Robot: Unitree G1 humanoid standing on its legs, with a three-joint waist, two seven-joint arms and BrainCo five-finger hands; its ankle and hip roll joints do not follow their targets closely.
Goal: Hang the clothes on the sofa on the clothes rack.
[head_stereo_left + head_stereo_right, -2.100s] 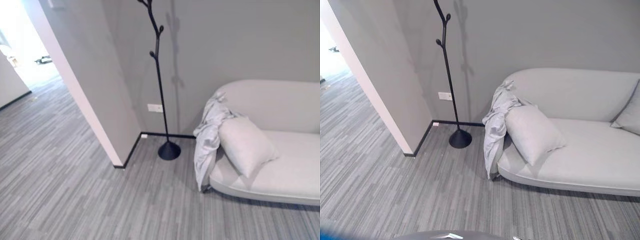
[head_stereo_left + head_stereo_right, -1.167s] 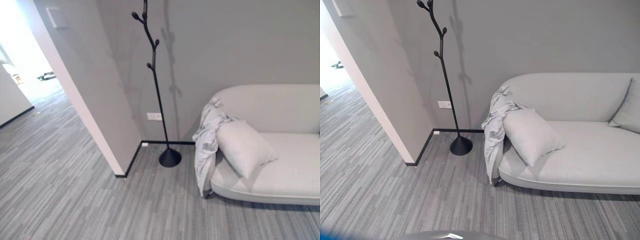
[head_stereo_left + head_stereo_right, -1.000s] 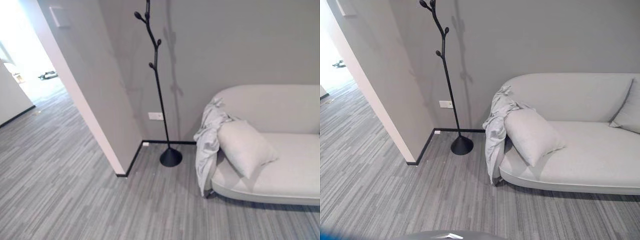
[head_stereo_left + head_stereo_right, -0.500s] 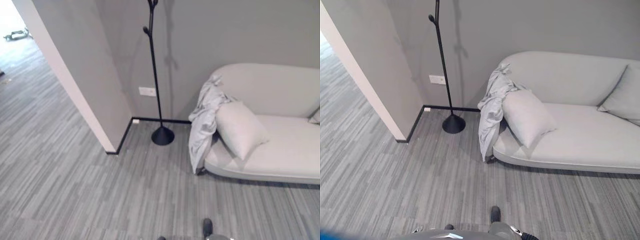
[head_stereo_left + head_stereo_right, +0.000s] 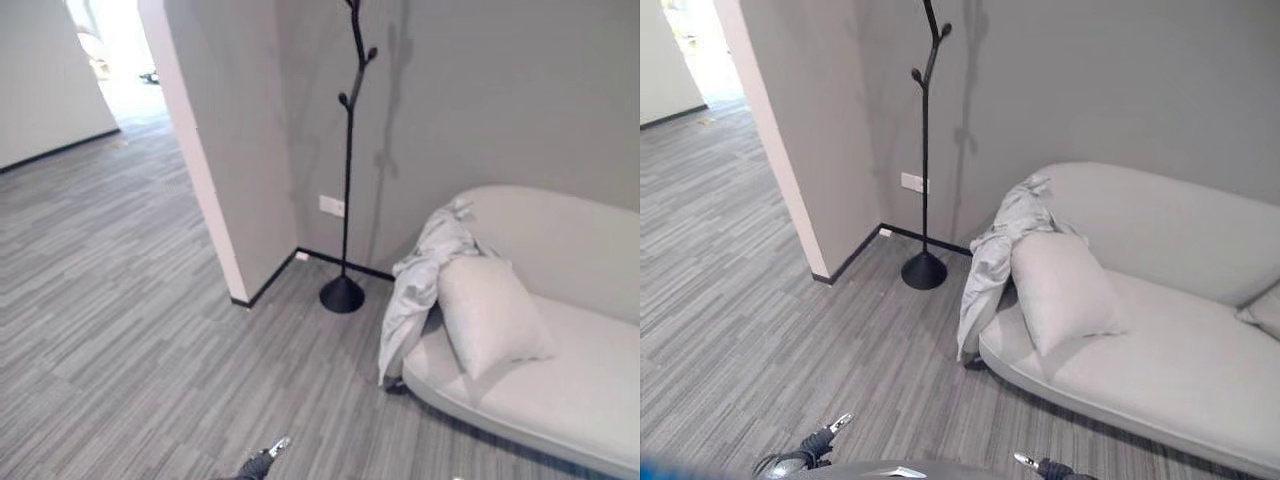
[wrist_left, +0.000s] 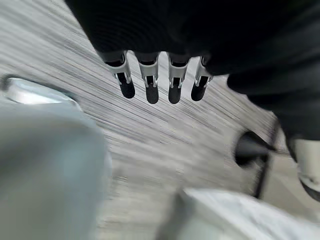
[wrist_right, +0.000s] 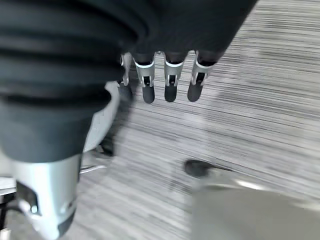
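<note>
Grey clothes (image 5: 420, 285): draped over the left end of the pale sofa (image 5: 560, 370), beside a cushion (image 5: 490, 315), hem hanging toward the floor. Black clothes rack (image 5: 347, 180): upright by the wall, near the sofa, bare. Left hand (image 6: 160, 82) and right hand (image 7: 167, 80): fingers straight and relaxed, empty, low above the floor.

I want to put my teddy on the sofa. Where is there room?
The long seat of the sofa is bare from the cushion to the second cushion at the far end. The end nearest the clothes rack is crowded: the grey clothes hang over that arm, against the cushion.
</note>
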